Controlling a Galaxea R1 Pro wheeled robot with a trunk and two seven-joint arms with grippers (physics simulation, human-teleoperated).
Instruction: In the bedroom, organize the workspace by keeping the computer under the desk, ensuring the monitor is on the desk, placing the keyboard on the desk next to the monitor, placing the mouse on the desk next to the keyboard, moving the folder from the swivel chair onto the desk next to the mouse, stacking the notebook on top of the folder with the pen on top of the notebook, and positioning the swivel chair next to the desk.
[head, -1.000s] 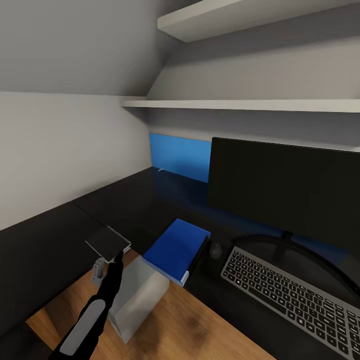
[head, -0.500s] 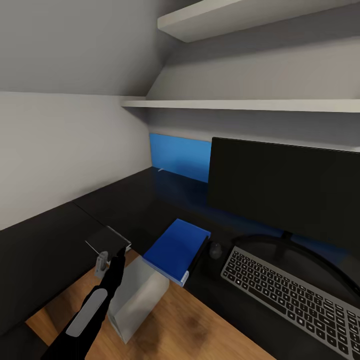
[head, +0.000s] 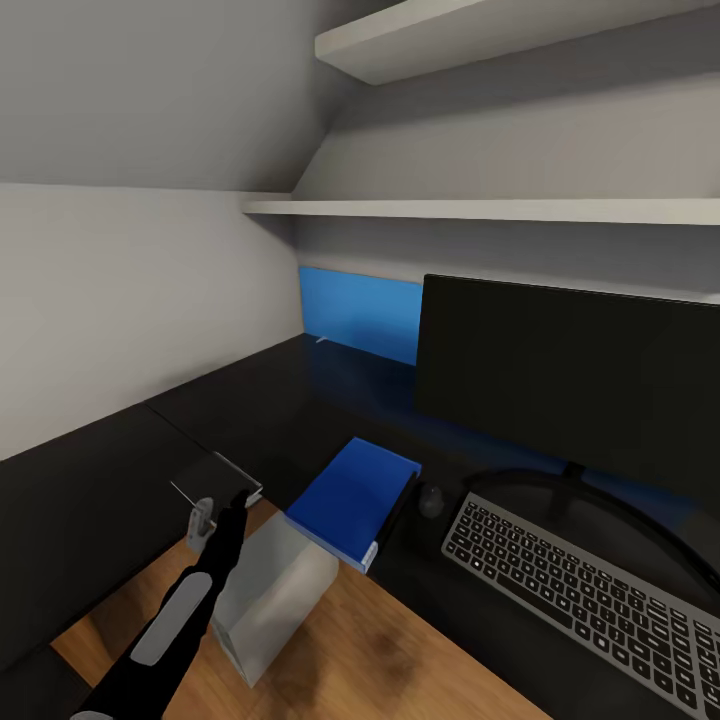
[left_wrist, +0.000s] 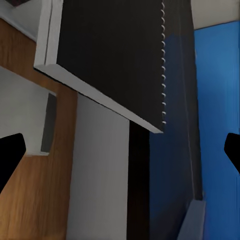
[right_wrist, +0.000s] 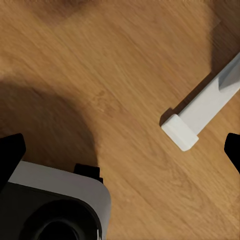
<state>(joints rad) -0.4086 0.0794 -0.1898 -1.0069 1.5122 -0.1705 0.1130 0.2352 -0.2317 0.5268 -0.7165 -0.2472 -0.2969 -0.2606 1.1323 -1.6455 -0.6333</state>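
One notebook (head: 217, 478) lies just ahead of my left gripper (head: 215, 515) — fingers spread apart, empty; folder (head: 352, 497) sits to its right — left arm's nearer.

We see the left gripper (head: 218, 512) in about the same place as in the 2 earlier head views, its arm reaching in from the bottom edge. A second ago the notebook (head: 217, 477) already lay flat on the tabletop (head: 120, 470). Now it still lies flat at the tabletop's front edge, left of the folder (head: 352, 497). The grey finger (head: 201, 518) shows below and in front of the notebook's near edge; in the left wrist view the jaws stand wide apart, clear of the book.
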